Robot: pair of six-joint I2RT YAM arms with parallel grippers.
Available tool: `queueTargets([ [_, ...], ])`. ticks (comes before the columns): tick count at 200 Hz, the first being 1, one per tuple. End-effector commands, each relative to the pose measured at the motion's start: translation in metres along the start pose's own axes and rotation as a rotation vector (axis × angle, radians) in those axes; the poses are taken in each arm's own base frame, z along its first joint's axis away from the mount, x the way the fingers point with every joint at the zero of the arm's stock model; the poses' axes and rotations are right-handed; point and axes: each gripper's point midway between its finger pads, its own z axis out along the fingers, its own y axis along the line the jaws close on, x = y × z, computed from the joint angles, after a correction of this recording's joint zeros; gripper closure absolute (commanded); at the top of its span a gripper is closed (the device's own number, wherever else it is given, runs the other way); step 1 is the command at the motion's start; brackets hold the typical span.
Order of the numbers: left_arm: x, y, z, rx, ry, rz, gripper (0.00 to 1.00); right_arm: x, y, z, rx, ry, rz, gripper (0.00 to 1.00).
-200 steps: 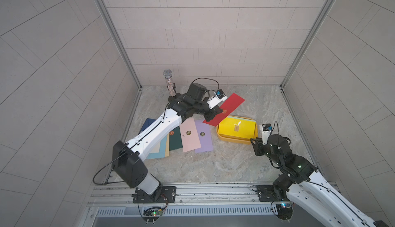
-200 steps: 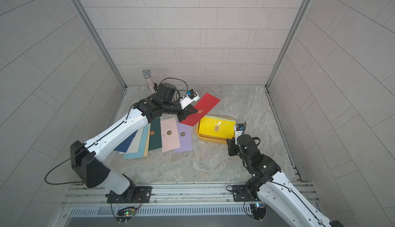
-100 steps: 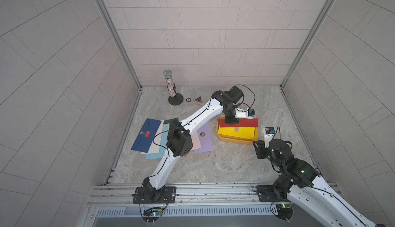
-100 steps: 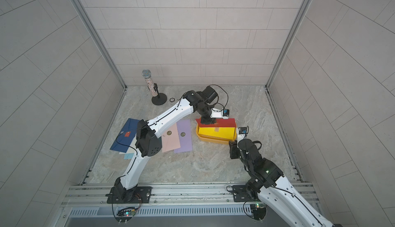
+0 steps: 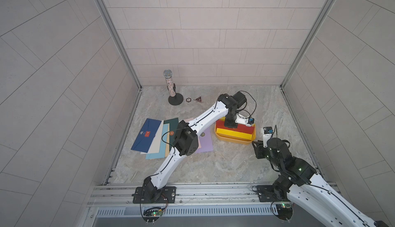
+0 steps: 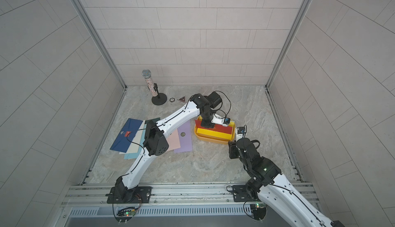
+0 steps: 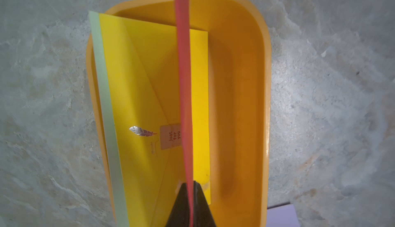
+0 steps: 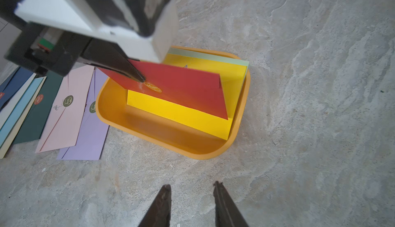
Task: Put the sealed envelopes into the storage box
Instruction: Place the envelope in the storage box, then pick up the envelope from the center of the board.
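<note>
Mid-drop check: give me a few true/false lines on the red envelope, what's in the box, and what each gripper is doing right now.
1. The red envelope sits between the fingers of the left gripper, above the storage box. True.
2. The right gripper is holding an envelope. False: its jaws stand apart with nothing between them, over the bare table near the box.
3. The storage box is empty. False: a yellow envelope and a light green envelope behind it are in it.
4. The lilac envelope lies on the table, outside the box. True.
</note>
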Motion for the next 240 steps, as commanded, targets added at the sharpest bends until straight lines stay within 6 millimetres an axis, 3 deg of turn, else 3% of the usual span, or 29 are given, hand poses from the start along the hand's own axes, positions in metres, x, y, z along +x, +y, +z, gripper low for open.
queueTargets([
  [1,-0.001,0.003,-0.006,-0.032,0.027,0.031,0.71,0.001,-0.001,0.000,0.007,0.004,-0.003,0.62],
  [21,-0.005,0.012,-0.011,-0.084,0.021,0.035,0.60,0.000,-0.001,0.000,0.005,0.003,-0.002,0.62],
  [38,-0.008,0.019,-0.016,-0.131,0.025,0.038,0.58,0.001,-0.001,0.000,0.006,0.004,-0.003,0.62],
  [86,-0.008,0.077,-0.053,-0.484,0.028,-0.089,0.57,0.001,-0.001,0.000,0.007,0.005,-0.002,0.62],
  [108,-0.003,0.099,-0.089,-0.660,-0.030,-0.232,0.56,0.000,-0.001,0.000,0.011,0.003,0.000,0.61],
  [130,0.012,0.098,-0.135,-0.744,-0.175,-0.466,0.56,0.000,-0.002,0.001,0.019,0.014,-0.002,0.60],
  [153,0.051,0.073,-0.160,-0.745,-0.344,-0.788,0.50,-0.001,0.002,0.007,0.022,0.052,-0.013,0.54],
  [173,0.111,0.042,-0.161,-0.709,-0.432,-1.153,0.49,-0.005,0.016,0.015,-0.020,0.098,-0.052,0.53],
  [201,0.201,-0.016,-0.132,-0.561,-0.450,-1.656,0.47,-0.013,0.047,0.028,-0.112,0.153,-0.043,0.53],
  [211,0.227,-0.038,-0.120,-0.518,-0.435,-1.790,0.48,-0.028,0.064,0.028,-0.150,0.147,-0.029,0.53],
  [231,0.265,-0.076,-0.095,-0.471,-0.389,-1.970,0.49,-0.037,0.101,0.036,-0.211,0.203,-0.033,0.53],
  [240,0.272,-0.087,-0.084,-0.438,-0.395,-2.021,0.50,-0.038,0.120,0.041,-0.233,0.232,-0.058,0.53],
])
